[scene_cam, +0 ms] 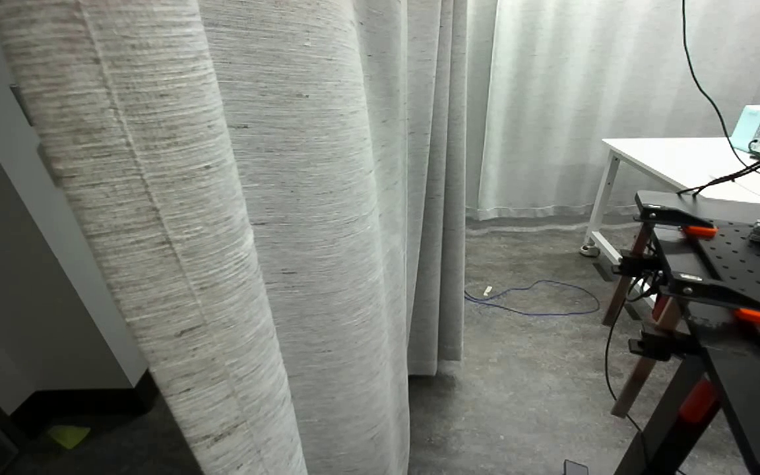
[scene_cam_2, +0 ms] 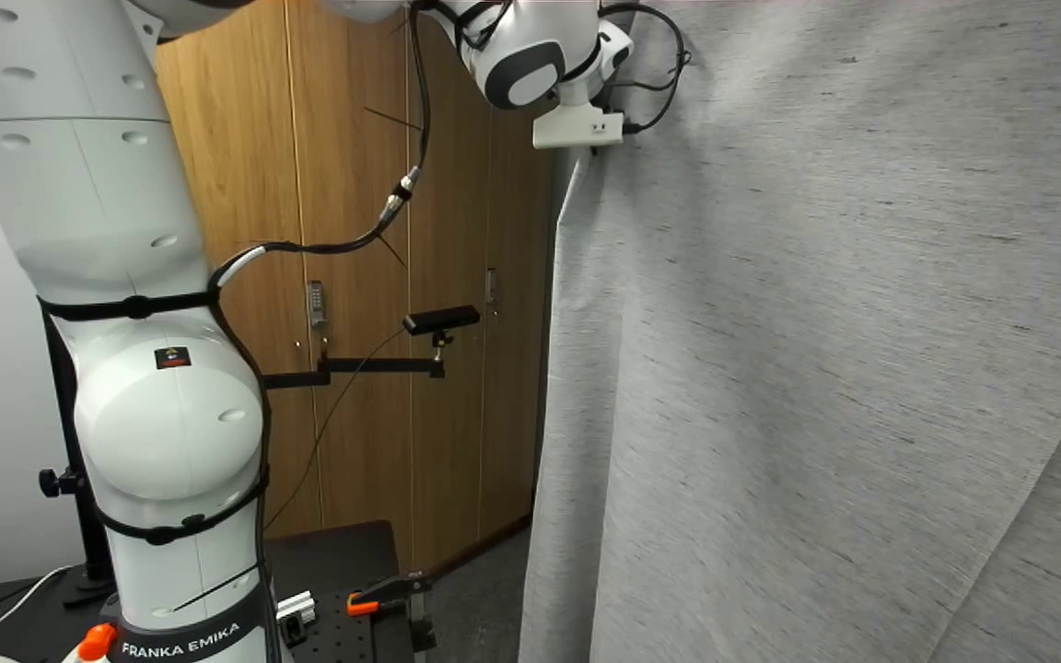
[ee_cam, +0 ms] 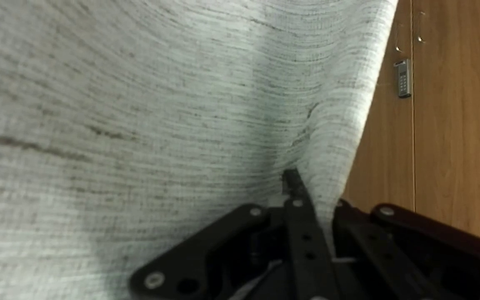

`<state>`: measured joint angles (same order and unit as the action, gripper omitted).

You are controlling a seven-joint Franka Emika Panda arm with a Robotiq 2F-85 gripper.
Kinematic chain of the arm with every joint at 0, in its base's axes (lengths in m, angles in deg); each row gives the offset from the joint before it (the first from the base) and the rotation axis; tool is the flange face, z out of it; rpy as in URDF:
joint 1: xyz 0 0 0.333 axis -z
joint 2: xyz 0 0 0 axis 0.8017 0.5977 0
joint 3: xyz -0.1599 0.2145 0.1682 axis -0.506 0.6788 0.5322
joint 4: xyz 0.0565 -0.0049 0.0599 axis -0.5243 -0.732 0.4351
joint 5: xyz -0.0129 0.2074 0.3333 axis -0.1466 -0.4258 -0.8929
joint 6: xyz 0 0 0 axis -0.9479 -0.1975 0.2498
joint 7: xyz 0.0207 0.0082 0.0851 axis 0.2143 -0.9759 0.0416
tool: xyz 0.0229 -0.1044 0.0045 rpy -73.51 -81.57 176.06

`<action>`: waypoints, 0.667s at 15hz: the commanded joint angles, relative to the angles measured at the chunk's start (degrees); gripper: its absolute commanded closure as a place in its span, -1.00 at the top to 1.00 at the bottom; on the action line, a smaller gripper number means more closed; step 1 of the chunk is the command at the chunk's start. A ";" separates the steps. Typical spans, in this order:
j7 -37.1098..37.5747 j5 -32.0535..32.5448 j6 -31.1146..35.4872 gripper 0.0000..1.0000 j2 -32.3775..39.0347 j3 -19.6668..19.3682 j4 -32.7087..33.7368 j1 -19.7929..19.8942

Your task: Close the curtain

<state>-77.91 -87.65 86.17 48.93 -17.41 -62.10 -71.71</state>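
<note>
Curtain [scene_cam_2: 825, 331] hangs beside the arm [scene_cam_2: 171, 424], its edge caught in the gripper [ee_cam: 317, 198], whose jaws stand nearly together with cloth pinched between them. Drawing it across seems to be the step in hand; wooden cupboards [scene_cam_2: 448, 442] show past that edge (so closing looks unfinished, though the full gap is hard to judge). The next move likely calls for a steady sideways pull, pinch kept firm.

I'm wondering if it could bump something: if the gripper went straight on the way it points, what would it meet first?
Most likely the curtain: the gripper appears shut on it, and in the wrist view more of it spreads ahead. Depth is hard to judge.
</note>
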 commanded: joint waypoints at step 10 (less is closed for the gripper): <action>-0.33 -3.49 -3.08 -0.98 2.19 1.27 -2.75 -1.67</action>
<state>-77.80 -90.08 86.14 48.93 -17.39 -62.13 -71.74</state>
